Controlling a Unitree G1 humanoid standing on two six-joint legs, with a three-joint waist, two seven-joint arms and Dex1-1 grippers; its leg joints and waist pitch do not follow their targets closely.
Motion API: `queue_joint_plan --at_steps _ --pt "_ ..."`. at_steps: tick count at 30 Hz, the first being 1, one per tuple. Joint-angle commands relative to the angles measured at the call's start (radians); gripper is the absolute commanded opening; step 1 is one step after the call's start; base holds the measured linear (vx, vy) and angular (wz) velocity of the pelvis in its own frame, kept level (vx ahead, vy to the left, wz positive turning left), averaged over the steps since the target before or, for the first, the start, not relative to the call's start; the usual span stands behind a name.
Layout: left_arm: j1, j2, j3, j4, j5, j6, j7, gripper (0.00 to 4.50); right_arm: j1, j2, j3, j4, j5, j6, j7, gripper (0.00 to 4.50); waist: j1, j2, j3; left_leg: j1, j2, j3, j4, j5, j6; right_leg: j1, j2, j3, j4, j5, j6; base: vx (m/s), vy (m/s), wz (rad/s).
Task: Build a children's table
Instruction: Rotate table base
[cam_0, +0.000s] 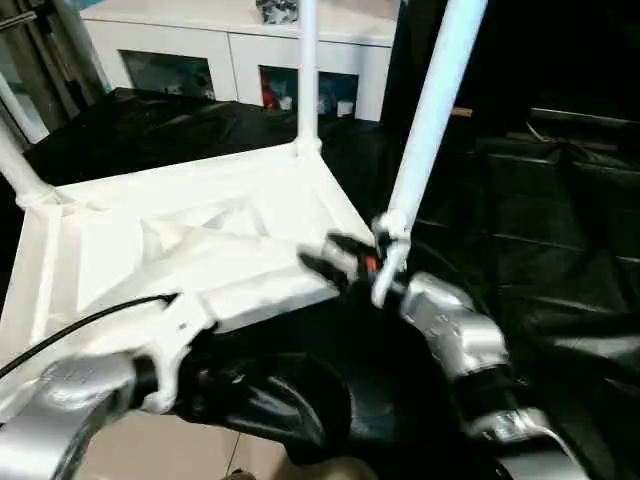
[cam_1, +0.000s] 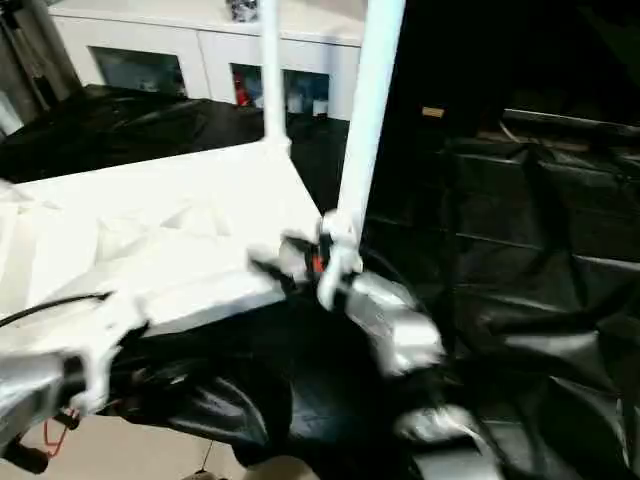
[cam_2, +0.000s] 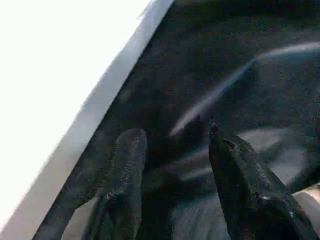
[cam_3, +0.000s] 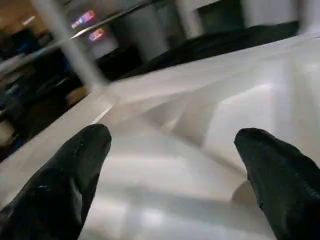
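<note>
Nearest to me, my left forearm comes in low at the near-left, and the left gripper (cam_2: 172, 165) hangs below the near edge of the tabletop (cam_0: 190, 250), over the crumpled black sheet (cam_0: 560, 250) that covers the work surface. In the left wrist view its two black fingers (cam_2: 125, 165) stand apart with only the sheet between them. They hold nothing, and the white edge of the tabletop runs past beside them.

A little farther in, my right gripper (cam_0: 335, 258) sits at the near-right corner of the tabletop. Its fingers are spread wide and empty, pointing in over the ribbed underside, as the right wrist view shows. Just beside it a white leg (cam_0: 430, 120) rises steeply from that near-right corner, leaning a little to the right. I cannot tell whether the gripper touches the leg.

The tabletop lies upside down on the black sheet, ribs facing up, tilted so its near edge juts toward me.

At the far-right corner a second leg (cam_0: 308, 70) stands upright in its socket. At the far-left corner a third leg (cam_0: 15, 160) rises, slanting up to the left.

Beyond the black sheet stands a white cabinet (cam_0: 240, 50) with glass doors.
</note>
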Motion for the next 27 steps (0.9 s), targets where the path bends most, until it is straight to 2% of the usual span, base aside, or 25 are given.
queue_joint_plan --at_steps 1,3,4,5,6,8,10,14,15,17,22,24,27 --pt "0.003 0.009 0.018 -0.02 0.02 -0.009 0.024 2.62 -0.016 0.002 -0.035 0.024 0.017 -0.025 -0.049 4.5 -0.008 0.012 -0.05 0.013 0.005 0.007 -0.075 -0.261 -0.013 0.035 -0.025 0.038 -0.069 -0.207 -0.179 0.0 0.0 0.0" --pt "0.014 0.001 0.04 0.001 0.044 -0.042 0.057 2.7 -0.057 0.013 -0.089 0.098 0.032 -0.069 -0.132 4.5 -0.007 0.011 -0.051 0.013 0.004 0.007 -0.076 -0.265 -0.016 0.036 -0.025 0.036 -0.068 -0.201 -0.179 0.0 0.0 0.0" --pt "0.015 0.001 0.042 0.002 0.047 -0.045 0.061 2.7 -0.063 0.013 -0.095 0.109 0.032 -0.078 -0.143 4.5 -0.007 0.004 -0.051 0.013 0.004 0.008 -0.074 -0.261 -0.015 0.036 -0.024 0.037 -0.069 -0.192 -0.178 0.0 0.0 0.0" --pt "0.017 -0.001 0.047 0.006 0.055 -0.051 0.072 2.96 -0.078 0.011 -0.109 0.14 0.031 -0.101 -0.17 4.5 -0.005 0.006 -0.051 0.012 0.003 0.007 -0.074 -0.26 -0.017 0.037 -0.026 0.037 -0.066 -0.191 -0.178 0.0 0.0 0.0" --pt "0.018 -0.001 0.046 0.005 0.058 -0.051 0.074 3.03 -0.087 0.01 -0.118 0.157 0.033 -0.11 -0.18 4.5 -0.004 0.008 -0.052 0.014 0.003 0.008 -0.073 -0.254 -0.018 0.037 -0.026 0.037 -0.066 -0.187 -0.176 0.0 0.0 0.0" --pt "0.023 0.006 0.044 -0.001 0.061 -0.057 0.094 3.05 -0.127 -0.001 -0.154 0.224 0.039 -0.144 -0.221 4.5 -0.005 0.007 -0.055 0.012 0.002 0.008 -0.071 -0.241 -0.016 0.038 -0.025 0.036 -0.061 -0.162 -0.182 0.0 0.0 0.0" --pt "0.026 0.014 0.04 -0.003 0.064 -0.064 0.106 3.39 -0.167 -0.022 -0.187 0.286 0.044 -0.175 -0.253 4.5 -0.004 0.005 -0.055 0.012 0.001 0.009 -0.068 -0.232 -0.011 0.039 -0.024 0.036 -0.059 -0.138 -0.189 0.0 0.0 0.0" --pt "0.027 0.018 0.036 0.001 0.065 -0.072 0.11 3.56 -0.203 -0.053 -0.21 0.341 0.043 -0.209 -0.286 4.5 -0.001 0.006 -0.058 0.012 0.0 0.011 -0.063 -0.21 -0.004 0.04 -0.023 0.034 -0.054 -0.107 -0.197 0.0 0.0 0.0" --pt "0.027 0.018 0.035 0.006 0.068 -0.08 0.111 3.82 -0.228 -0.075 -0.223 0.381 0.043 -0.235 -0.302 4.5 0.0 0.007 -0.057 0.013 0.0 0.012 -0.061 -0.213 -0.004 0.038 -0.022 0.034 -0.054 -0.105 -0.2 0.0 0.0 0.0" --pt "0.026 0.022 0.031 0.011 0.078 -0.094 0.118 3.92 -0.256 -0.109 -0.242 0.428 0.042 -0.26 -0.32 4.5 0.001 0.008 -0.057 0.013 0.0 0.012 -0.06 -0.225 -0.006 0.038 -0.021 0.033 -0.053 -0.11 -0.203 0.0 0.0 0.0" --pt "0.025 0.017 0.03 0.017 0.087 -0.122 0.14 4.28 -0.307 -0.198 -0.274 0.519 0.032 -0.301 -0.329 4.5 0.004 0.004 -0.053 0.013 0.001 0.012 -0.058 -0.292 -0.009 0.035 -0.024 0.033 -0.059 -0.187 -0.195 0.0 0.0 0.0" --pt "0.024 0.009 0.034 0.022 0.093 -0.152 0.155 4.37 -0.319 -0.235 -0.279 0.55 0.023 -0.323 -0.334 4.5 0.005 0.005 -0.053 0.008 0.0 0.01 -0.057 -0.283 -0.006 0.039 -0.024 0.032 -0.059 -0.185 -0.193 0.0 0.0 0.0" --pt "0.021 -0.014 0.044 0.036 0.071 -0.186 0.148 4.44 -0.321 -0.263 -0.281 0.57 0.019 -0.331 -0.342 4.5 0.007 0.001 -0.058 0.005 -0.002 0.01 -0.053 -0.252 0.001 0.043 -0.025 0.031 -0.055 -0.157 -0.198 0.0 0.0 0.0"
